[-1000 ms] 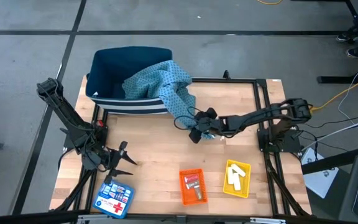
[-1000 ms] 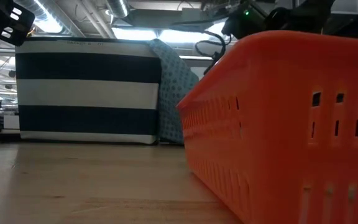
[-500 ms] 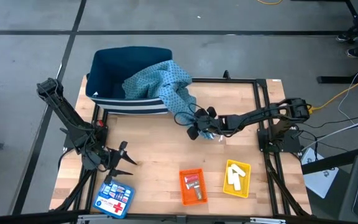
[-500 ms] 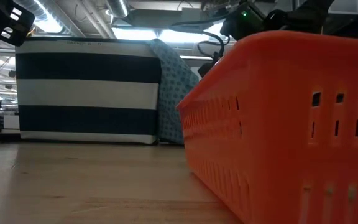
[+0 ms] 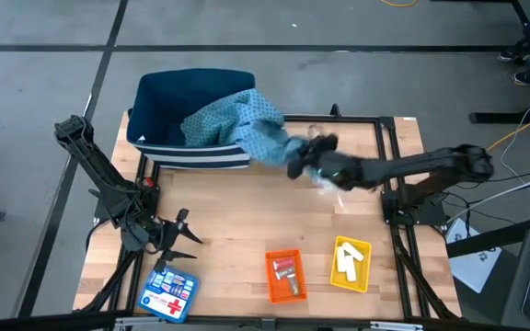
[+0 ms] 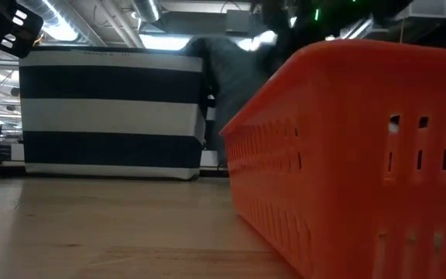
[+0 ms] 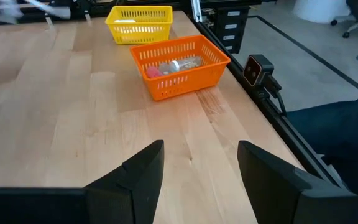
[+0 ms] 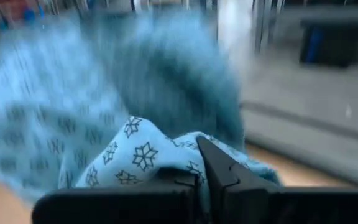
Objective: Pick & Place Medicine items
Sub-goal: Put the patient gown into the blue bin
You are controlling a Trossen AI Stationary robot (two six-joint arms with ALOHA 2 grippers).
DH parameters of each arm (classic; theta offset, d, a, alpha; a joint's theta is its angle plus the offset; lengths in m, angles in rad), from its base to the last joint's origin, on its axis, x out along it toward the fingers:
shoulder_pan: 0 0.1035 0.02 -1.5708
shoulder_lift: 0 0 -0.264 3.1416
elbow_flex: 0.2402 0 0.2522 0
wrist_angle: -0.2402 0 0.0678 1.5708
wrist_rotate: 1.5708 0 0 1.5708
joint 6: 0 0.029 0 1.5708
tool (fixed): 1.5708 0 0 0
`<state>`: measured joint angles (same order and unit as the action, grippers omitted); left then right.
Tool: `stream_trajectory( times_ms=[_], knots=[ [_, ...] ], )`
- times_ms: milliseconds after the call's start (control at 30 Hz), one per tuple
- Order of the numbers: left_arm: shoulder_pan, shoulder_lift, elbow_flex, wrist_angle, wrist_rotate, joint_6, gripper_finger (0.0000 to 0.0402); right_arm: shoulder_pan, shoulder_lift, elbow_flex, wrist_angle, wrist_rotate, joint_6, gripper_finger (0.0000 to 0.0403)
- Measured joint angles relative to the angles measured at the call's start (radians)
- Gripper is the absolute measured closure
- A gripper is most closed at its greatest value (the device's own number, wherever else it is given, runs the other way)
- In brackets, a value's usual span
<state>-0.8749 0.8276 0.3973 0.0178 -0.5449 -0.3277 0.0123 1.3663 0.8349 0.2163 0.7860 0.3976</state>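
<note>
A blue patterned cloth [image 5: 237,124] hangs out of the striped bin [image 5: 187,152] at the far left of the table. My right gripper [image 5: 295,164] is shut on the cloth's free end, right of the bin. In the orange tray [image 5: 271,280] lie small medicine items [image 5: 288,272]. The yellow tray [image 5: 361,278] holds white sticks [image 5: 347,260]. Both trays also show in the left wrist view, orange [image 7: 185,84] and yellow [image 7: 138,31]. My left gripper [image 5: 191,237] waits open at the near left, touching nothing. My right gripper pinches a bunched fold of the cloth's free end [image 8: 148,155] between its two shut fingers. One layer or several, I cannot tell. That end is lifted off the table, and the cloth runs from the fingers back into the bin [image 5: 205,129].
A flat blue box with a red cross [image 5: 168,294] lies at the near left corner, just below my left gripper. A pale blurred thing [image 5: 326,181] shows on the wood beside my right arm. A black frame [image 5: 385,138] borders the table. Bare wood lies in the middle.
My right gripper has shut on the cloth's hanging end, then gone up and toward the table's far edge. That end of the cloth has lifted off the wood and swung up beside the bin; the part in the bin has stayed.
</note>
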Motion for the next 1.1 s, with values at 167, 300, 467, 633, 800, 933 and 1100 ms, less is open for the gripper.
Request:
stream_trajectory(
  times_ms=[167,300,467,633,800,933,1100],
  knots=[
    [0.0,0.0,0.0,0.0,0.0,0.018,0.0201,-0.032,-0.123,0.17,0.026,-0.005,-0.248,0.0401],
    [0.0,0.0,0.0,0.0,0.0,0.033,0.0201,-0.087,-0.111,0.371,-0.006,-0.112,-0.365,0.0402],
    [0.001,0.0,0.0,0.0,0.0,0.044,0.0201,-0.145,0.039,0.612,-0.071,-0.275,-0.382,0.0402],
    [0.001,0.0,0.0,0.001,-0.001,0.044,0.0201,-0.189,0.286,0.832,-0.078,-0.445,-0.357,0.0402],
    [0.001,0.0,0.0,0.001,-0.002,0.044,0.0201,-0.231,0.572,1.151,-0.083,-0.639,-0.316,0.0403],
    [0.001,0.0,0.0,0.001,-0.005,0.044,0.0201,-0.257,0.778,1.476,-0.136,-0.759,-0.301,0.0403],
    [0.001,0.0,0.0,-0.001,-0.011,0.049,0.0201,-0.292,0.81,1.426,0.033,-0.833,-0.26,0.0403]
  ],
)
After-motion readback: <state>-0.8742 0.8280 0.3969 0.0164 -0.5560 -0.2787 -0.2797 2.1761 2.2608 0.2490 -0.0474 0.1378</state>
